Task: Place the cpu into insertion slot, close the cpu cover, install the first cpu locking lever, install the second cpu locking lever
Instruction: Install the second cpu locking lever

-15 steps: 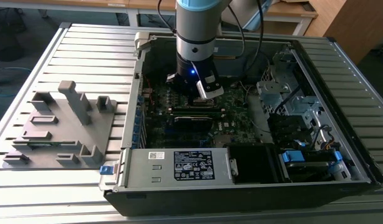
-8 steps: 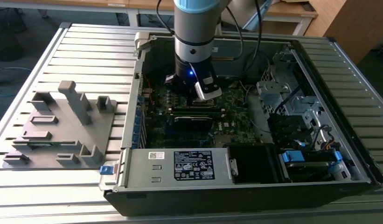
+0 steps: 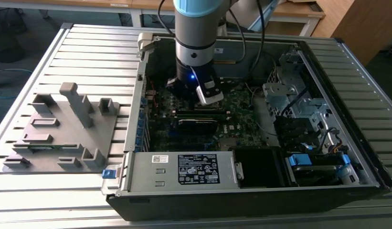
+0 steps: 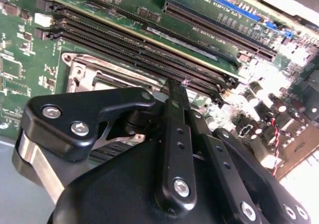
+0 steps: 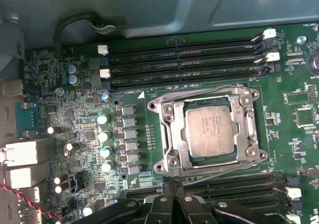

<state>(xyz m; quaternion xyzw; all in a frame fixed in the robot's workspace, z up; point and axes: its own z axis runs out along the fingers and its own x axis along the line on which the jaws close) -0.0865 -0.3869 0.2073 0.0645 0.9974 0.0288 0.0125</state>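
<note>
We saw a big open computer case (image 3: 348,143) lying on a slatted metal table (image 3: 30,57). A grey plastic holder tray (image 3: 62,129) sat on the table, on the exterior view's left of the case. The robot arm (image 3: 199,28) reached straight down into the case, over the green motherboard (image 3: 237,107).

In the first wrist view, long black memory slots (image 5: 184,59) ran along the far side of the socket, and more ran along its near side.

Between them sat the insertion slot (image 5: 172,134), with its silvery rim. The cpu cover (image 5: 244,109) was shut flat around the chip. Thin wire levers (image 5: 219,171) ran along the sides of the cover. We could not tell if they were hooked down.

The cpu (image 5: 209,129) lay flat in the slot, its dull grey top showing through the hole in the cover.

The gripper (image 5: 172,186) hovered just near the socket. Its fingers (image 4: 172,104) looked pressed together with nothing between them.

We judged the chip to be light, stiff and easy to hurt. It should be held by its edges and never pushed hard. The cover looked thin but stiff. The levers looked springy and slippery, so we would push them near their bent ends.
</note>
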